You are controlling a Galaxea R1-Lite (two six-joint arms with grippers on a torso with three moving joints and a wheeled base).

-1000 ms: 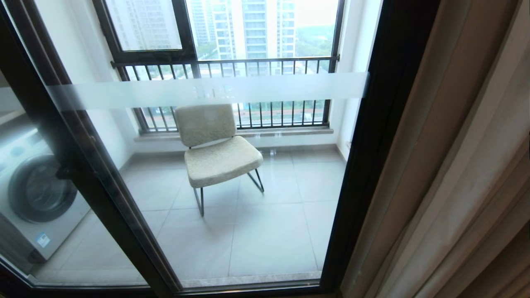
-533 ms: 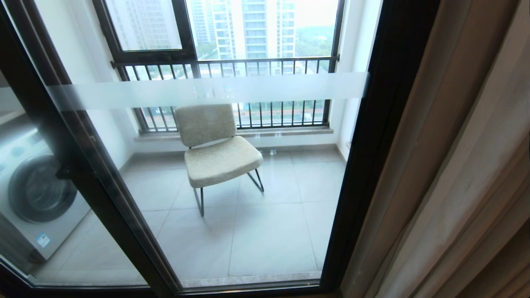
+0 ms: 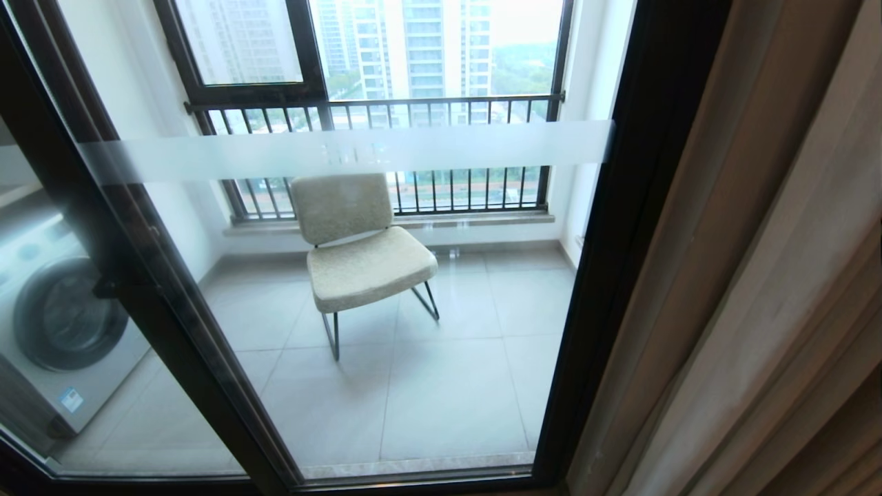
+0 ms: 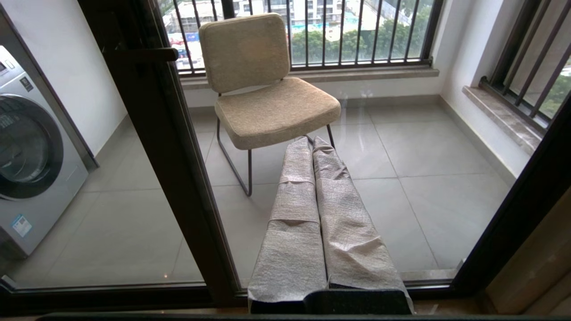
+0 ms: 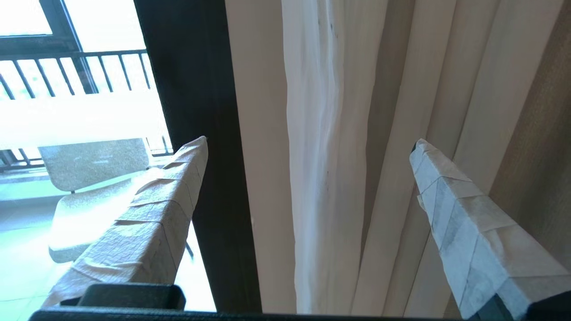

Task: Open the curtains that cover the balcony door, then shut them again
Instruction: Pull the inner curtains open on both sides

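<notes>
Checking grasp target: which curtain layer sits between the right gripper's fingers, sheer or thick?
The sheer white layer: its bunched translucent edge hangs in the middle of the open right gripper. The thick beige folds hang beside it, toward one finger.

Both the left pincer [image 4: 312,145] and right pincer [image 5: 308,145] have tapered fingers wrapped in crinkled grey-white tape.

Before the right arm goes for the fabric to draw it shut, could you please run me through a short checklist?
1. Curtains gathered at the right side, balcony door glass uncovered: ok.
2. Right gripper open wide: ok.
3. Curtain folds lie ahead between its fingers: ok; contact with the cloth: cannot tell.
4. Sheer white layer and opaque beige layer both within the span: cannot tell.
5. Left gripper shut, empty, facing the glass away from the fabric: ok.
</notes>
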